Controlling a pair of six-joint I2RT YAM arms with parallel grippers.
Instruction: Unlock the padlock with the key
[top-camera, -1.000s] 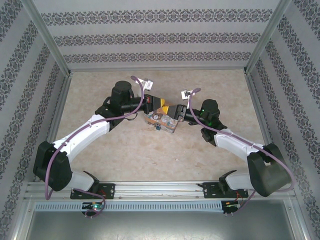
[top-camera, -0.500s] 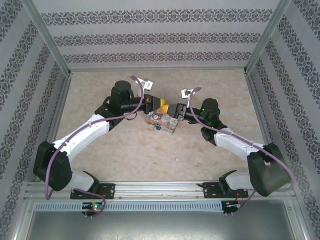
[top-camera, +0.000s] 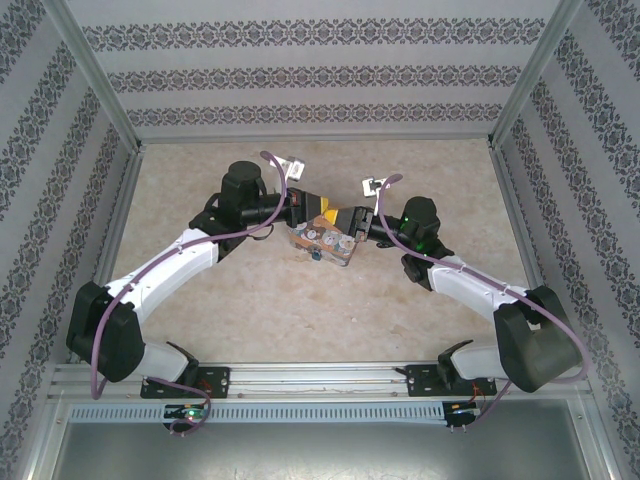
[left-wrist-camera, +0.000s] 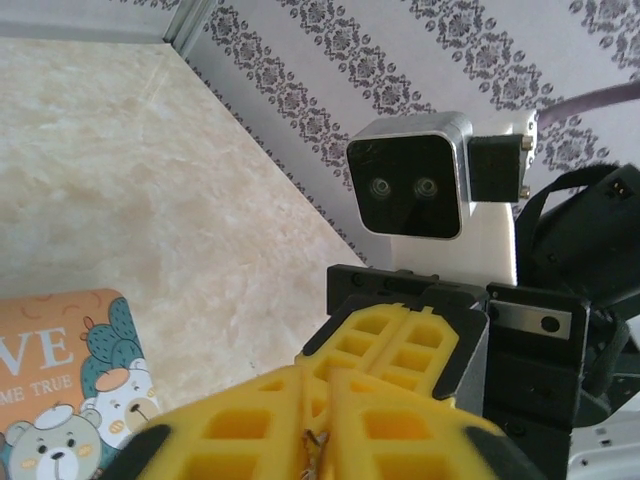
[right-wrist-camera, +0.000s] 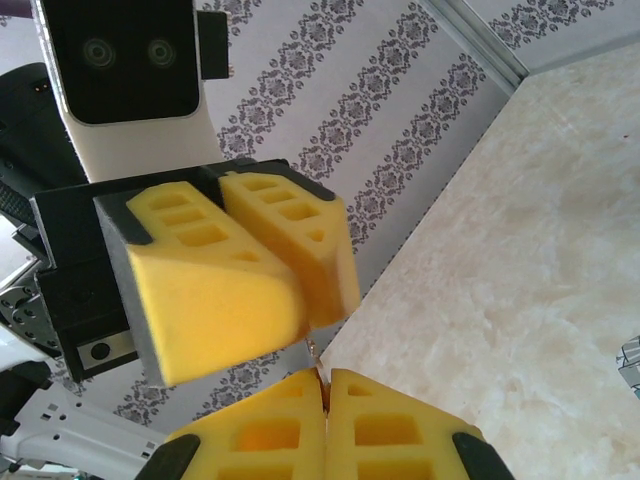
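Both grippers meet tip to tip high above the "LOVE" tin (top-camera: 325, 243). The key (right-wrist-camera: 311, 350), a thin pale metal sliver, bridges the small space between them. My right gripper (right-wrist-camera: 325, 385) is shut on one end of it. The key's other end (left-wrist-camera: 316, 440) lies in the narrow slit of my left gripper (left-wrist-camera: 315, 385), whose yellow fingers (right-wrist-camera: 220, 280) stand slightly parted. From above, the left gripper (top-camera: 322, 202) and right gripper (top-camera: 344, 216) nearly touch. The padlock (top-camera: 314, 256) is a tiny blue speck at the tin's near edge, below both grippers.
The tin (left-wrist-camera: 60, 380) lies in the middle of the beige table (top-camera: 250, 300). Patterned walls (top-camera: 320, 75) close the back and both sides. Metal frame posts (top-camera: 95, 80) stand at the rear corners. The right wrist camera housing (left-wrist-camera: 410, 175) sits close in front of the left one.
The right gripper's jaws have closed onto the key. The left gripper's jaws have eased slightly apart. Neither arm has visibly shifted.
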